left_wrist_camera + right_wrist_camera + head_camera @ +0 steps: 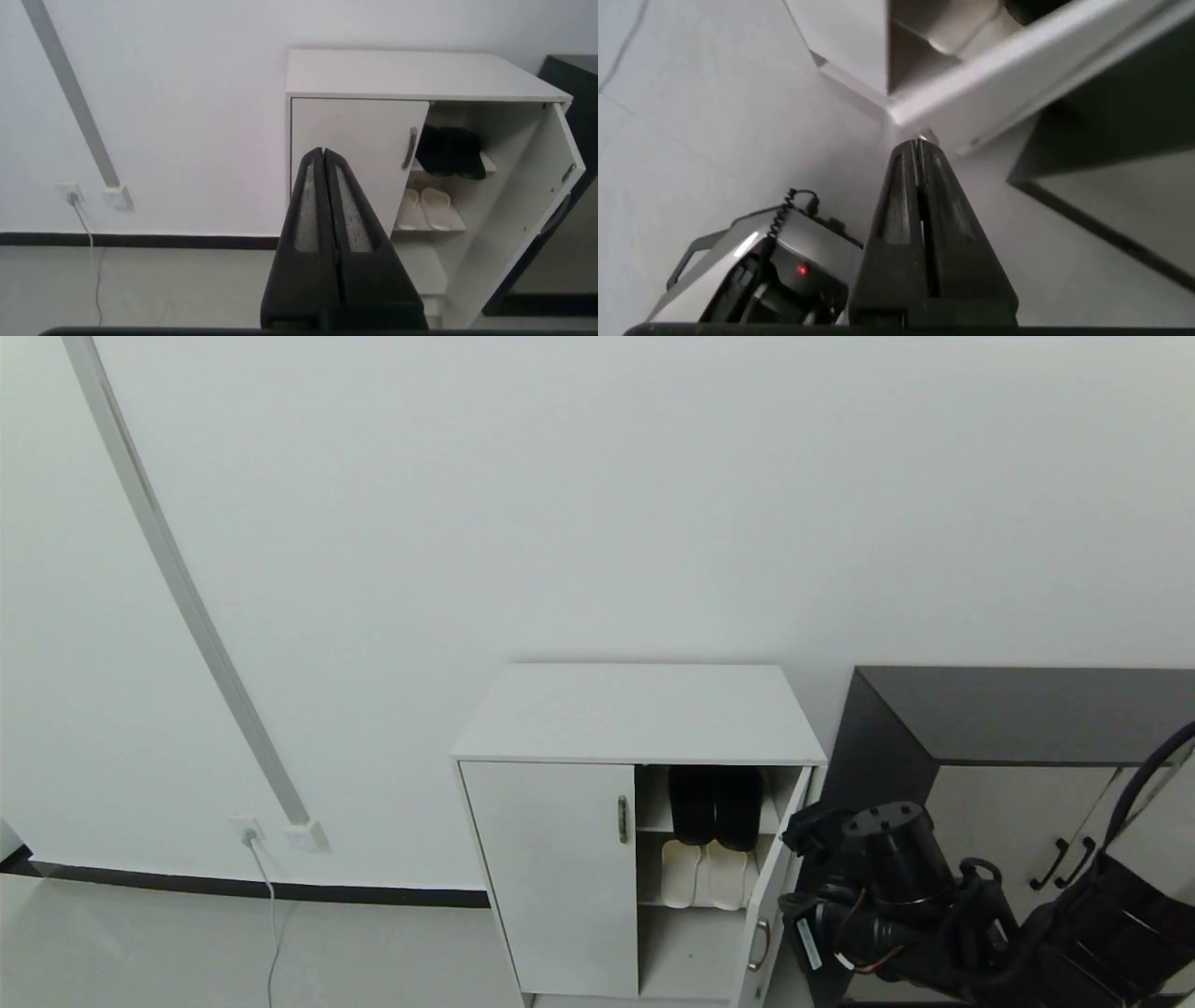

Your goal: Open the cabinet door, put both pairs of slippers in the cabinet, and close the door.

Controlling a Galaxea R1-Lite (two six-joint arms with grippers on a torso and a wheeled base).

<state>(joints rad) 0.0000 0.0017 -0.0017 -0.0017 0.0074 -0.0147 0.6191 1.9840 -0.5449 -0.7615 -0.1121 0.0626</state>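
Plainly, the right gripper (920,142) is clenched on nothing, its fingers pressed flat together, and its tip sits near the handle of the open door (1018,75). Whether it touches the panel I cannot tell. The left gripper (324,154) is likewise closed and empty. It is held well back from the cabinet (420,75) and points toward its front.

Both pairs are already inside. The black slippers (714,805) stand on the upper shelf and the white slippers (705,875) on the shelf just below, each pair side by side with heels outward. The bottom compartment holds nothing I can make out.

So, as I judge it, opening and loading are done, and only the closing is left. The door stands swung out to the robot's right, its handle (761,945) high on the outer face, just beside the right arm (887,877). The arm looks placed to push the door shut. The left door (551,868) is closed.

The cabinet stands on a pale, glossy floor (140,943) against a plain white wall (560,504). A dark cabinet (1008,709) sits just to its right. On the wall to the left a grey strip (177,579) runs down at a slant to a socket (245,828), and a cable (273,933) hangs from it to the floor.
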